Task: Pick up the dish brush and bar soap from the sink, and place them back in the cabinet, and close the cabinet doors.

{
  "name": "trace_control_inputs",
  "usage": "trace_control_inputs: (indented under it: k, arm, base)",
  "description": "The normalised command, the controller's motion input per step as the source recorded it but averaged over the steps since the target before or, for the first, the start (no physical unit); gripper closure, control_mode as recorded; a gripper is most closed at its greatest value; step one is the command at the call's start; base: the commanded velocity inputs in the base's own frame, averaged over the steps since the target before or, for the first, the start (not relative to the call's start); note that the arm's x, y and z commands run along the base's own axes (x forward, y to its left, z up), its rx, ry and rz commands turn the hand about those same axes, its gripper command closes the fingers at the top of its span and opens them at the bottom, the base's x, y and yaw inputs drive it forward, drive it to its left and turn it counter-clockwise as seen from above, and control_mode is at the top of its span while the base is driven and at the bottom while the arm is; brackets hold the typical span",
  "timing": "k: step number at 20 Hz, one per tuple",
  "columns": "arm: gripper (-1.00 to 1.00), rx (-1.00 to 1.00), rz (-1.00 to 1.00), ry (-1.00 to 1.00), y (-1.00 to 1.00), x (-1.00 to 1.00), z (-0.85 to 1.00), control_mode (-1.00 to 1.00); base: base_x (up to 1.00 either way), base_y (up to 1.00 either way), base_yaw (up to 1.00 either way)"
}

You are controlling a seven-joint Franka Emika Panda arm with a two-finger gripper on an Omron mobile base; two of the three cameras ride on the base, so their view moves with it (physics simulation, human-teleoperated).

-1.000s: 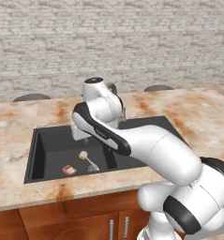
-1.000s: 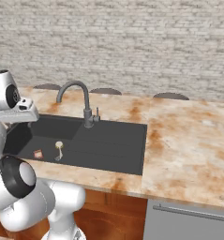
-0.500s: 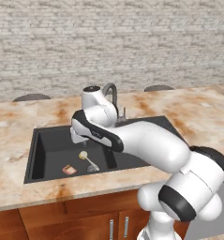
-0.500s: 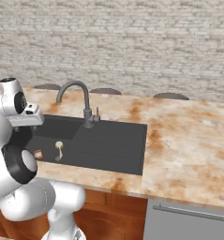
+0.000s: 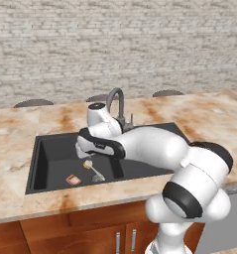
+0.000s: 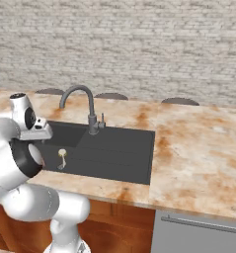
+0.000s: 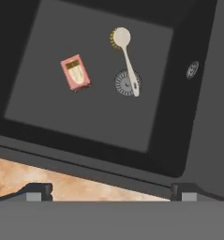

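The dish brush [image 7: 125,58] lies on the floor of the dark sink [image 7: 38,42], its cream head away from me and its handle across the round drain [image 7: 127,83]. The pinkish bar soap [image 7: 75,72] lies flat just left of it. My gripper [image 7: 111,192] hangs open above the basin's near rim, well above both, with nothing between its fingertips [image 7: 38,190]. From the left base view the gripper [image 5: 84,154] points down over the brush [image 5: 92,169] and the soap [image 5: 73,179]. The brush [image 6: 62,155] also shows in the right base view. The cabinet and its doors are in view.
A grey gooseneck faucet [image 5: 117,101] rises behind the basin, close to my forearm. Tan marble counter [image 5: 209,116] surrounds the sink, and its flat drainboard [image 6: 119,146] lies to the right. A brick wall [image 6: 139,44] stands behind. Wooden base cabinets [image 5: 70,233] run below the counter.
My hand has swung forward and down from beside the faucet to hang over the left basin. Brush and soap have not moved. The jaws stayed open.
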Motion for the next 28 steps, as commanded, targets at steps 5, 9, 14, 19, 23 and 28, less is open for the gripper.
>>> trace_control_inputs:
  k: [5, 9, 14, 19, 23, 28]
  arm:
    - [-1.0, 0.0, 0.0, 0.0, 0.0, 0.34, -0.45, -1.0]
    - [-1.0, 0.0, 0.0, 0.0, 0.0, 0.24, -0.46, -1.0]
    - [-1.0, 0.0, 0.01, 0.0, 0.0, 0.14, -0.43, -1.0]
    - [-1.0, 0.0, 0.02, 0.0, 0.0, 0.14, -0.48, -1.0]
    - [-1.0, 0.0, 0.0, 0.0, 0.0, 0.15, -0.34, -1.0]
    - [-1.0, 0.0, 0.0, 0.0, 0.0, 0.16, -0.2, -1.0]
  base:
    - [0.0, 0.0, 0.0]
    - [0.0, 0.0, 0.0]
    - [0.0, 0.0, 0.0]
    - [0.0, 0.0, 0.0]
    - [0.0, 0.0, 0.0]
    - [0.0, 0.0, 0.0]
